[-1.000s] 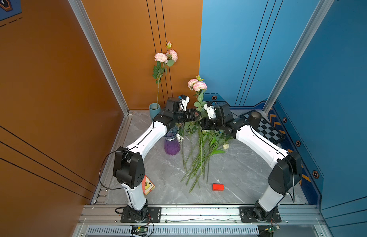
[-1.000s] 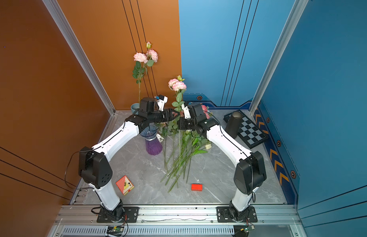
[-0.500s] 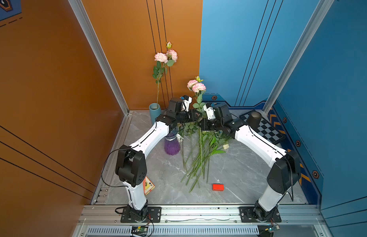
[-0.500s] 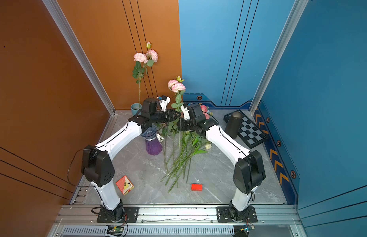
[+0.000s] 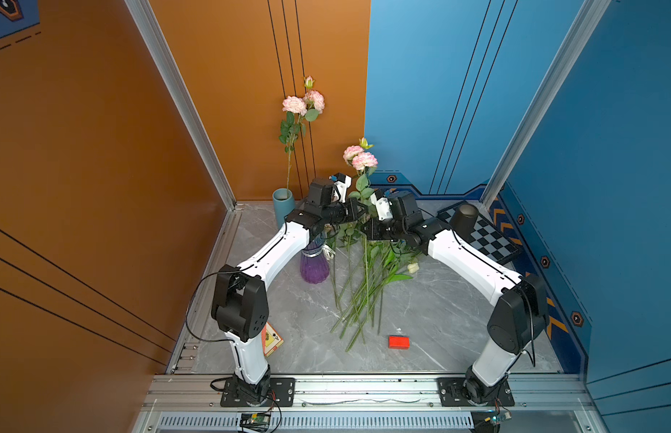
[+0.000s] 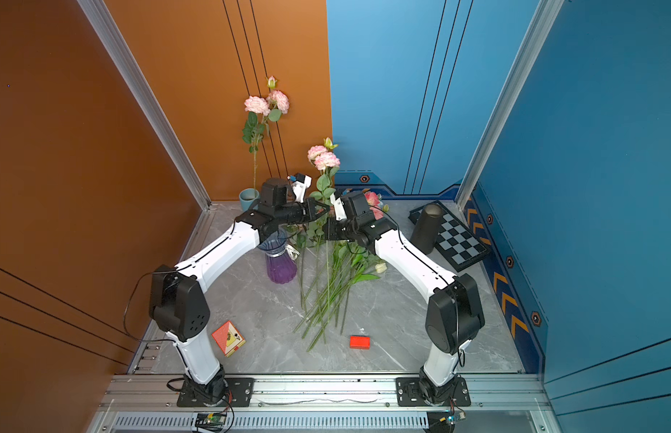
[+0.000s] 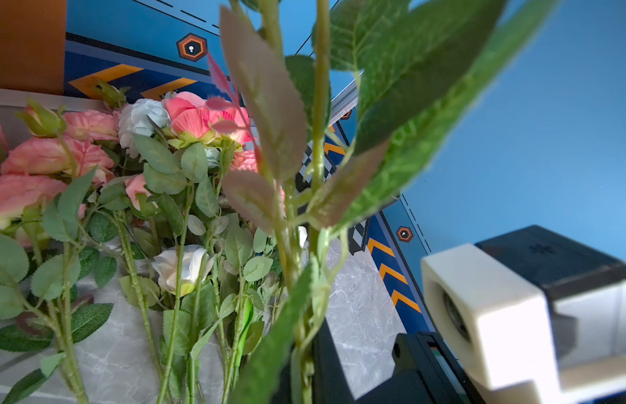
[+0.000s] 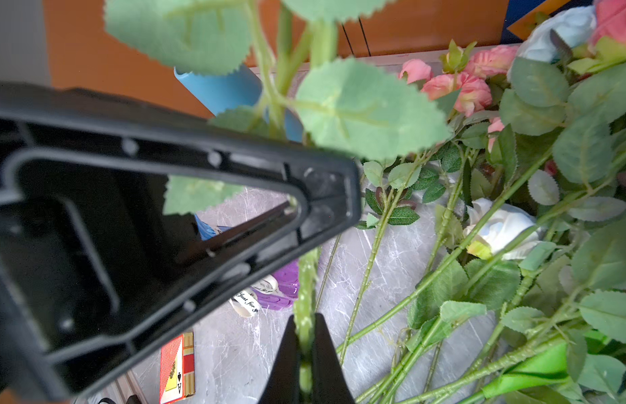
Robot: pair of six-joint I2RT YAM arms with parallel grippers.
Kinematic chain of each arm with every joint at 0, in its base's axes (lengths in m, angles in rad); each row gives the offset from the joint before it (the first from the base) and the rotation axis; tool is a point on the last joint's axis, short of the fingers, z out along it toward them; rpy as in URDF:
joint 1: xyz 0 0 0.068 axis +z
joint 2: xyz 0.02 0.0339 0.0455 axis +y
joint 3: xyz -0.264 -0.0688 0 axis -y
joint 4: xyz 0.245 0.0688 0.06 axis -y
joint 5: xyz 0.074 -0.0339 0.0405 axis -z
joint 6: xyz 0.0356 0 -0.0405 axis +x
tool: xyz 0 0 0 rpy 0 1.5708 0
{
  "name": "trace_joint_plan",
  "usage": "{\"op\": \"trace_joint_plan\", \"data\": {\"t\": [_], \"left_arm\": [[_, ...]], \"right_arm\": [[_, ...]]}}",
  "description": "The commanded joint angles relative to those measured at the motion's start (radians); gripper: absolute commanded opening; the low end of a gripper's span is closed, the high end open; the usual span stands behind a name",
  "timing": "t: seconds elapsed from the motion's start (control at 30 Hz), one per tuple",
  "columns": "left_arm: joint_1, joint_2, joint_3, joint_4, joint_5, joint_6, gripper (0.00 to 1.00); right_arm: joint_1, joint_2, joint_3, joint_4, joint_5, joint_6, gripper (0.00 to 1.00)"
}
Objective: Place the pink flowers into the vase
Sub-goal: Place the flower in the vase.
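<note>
Both tools, left tool (image 6: pixel 324 210) and right tool (image 8: pixel 304 349), clench 1 upright pink flower stem (image 5: pixel 365 240), steadying it for handover toward the teal vase (image 5: pixel 314 264).

In both top views a held stem (image 5: pixel 365 210) stands at centre frame between the left hand (image 5: pixel 360 213) and right hand (image 5: pixel 367 229), above stems lying on the worktop (image 5: pixel 439 318), vase (image 5: pixel 314 264) left of them.
</note>
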Motion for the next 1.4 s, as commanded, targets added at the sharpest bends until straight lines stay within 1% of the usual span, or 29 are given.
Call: {"op": "trace_joint_plan", "data": {"t": [0.0,0.1,0.2,0.27,0.33,0.37,0.5,0.53,0.67,0.7,0.73,0.9,1.07,1.17,1.27,1.37], "left_arm": [[0.001,0.028,0.025,0.024,0.017,-0.002,0.00],[0.002,0.025,0.020,0.034,0.017,-0.006,0.00],[0.005,0.021,0.027,0.039,0.000,-0.001,0.00],[0.011,0.016,0.040,0.039,-0.020,0.013,0.00],[0.020,0.007,0.053,0.045,-0.058,0.026,0.00],[0.025,0.002,0.056,0.061,-0.074,0.029,0.00],[0.045,-0.011,0.092,0.119,-0.128,0.052,0.00],[0.049,-0.013,0.114,0.120,-0.149,0.073,0.00],[0.054,-0.023,0.196,0.120,-0.262,0.199,0.00],[0.059,-0.026,0.214,0.120,-0.285,0.231,0.00],[0.062,-0.030,0.233,0.120,-0.316,0.271,0.00],[0.080,-0.044,0.312,0.151,-0.439,0.476,0.00],[0.111,-0.053,0.388,0.222,-0.490,0.616,0.00],[0.116,-0.058,0.434,0.258,-0.552,0.718,0.00],[0.142,-0.054,0.503,0.263,-0.590,0.778,0.00],[0.185,-0.053,0.554,0.278,-0.606,0.773,0.00]], "right_arm": [[0.001,0.004,-0.011,0.027,0.004,0.008,0.10],[-0.003,-0.003,-0.022,0.027,0.006,0.008,0.15],[-0.015,-0.021,-0.037,0.027,0.015,0.009,0.26],[-0.026,-0.035,-0.049,0.026,0.015,0.009,0.35],[-0.036,-0.051,-0.060,0.020,0.017,0.008,0.39],[-0.040,-0.060,-0.067,0.020,0.017,0.006,0.43],[-0.057,-0.100,-0.096,0.014,0.026,-0.004,0.60],[-0.063,-0.110,-0.104,0.014,0.029,-0.007,0.67],[-0.080,-0.142,-0.138,0.011,0.035,-0.011,0.92],[-0.082,-0.147,-0.145,0.011,0.035,-0.013,0.97],[-0.084,-0.154,-0.152,0.011,0.033,-0.014,1.00],[-0.090,-0.167,-0.172,0.009,0.024,-0.018,1.00],[-0.087,-0.163,-0.175,0.012,0.012,-0.017,1.00],[-0.084,-0.153,-0.170,0.010,0.003,-0.016,1.00],[-0.079,-0.141,-0.162,0.010,-0.007,-0.015,1.00],[-0.073,-0.127,-0.153,0.010,-0.010,-0.012,1.00]]}}
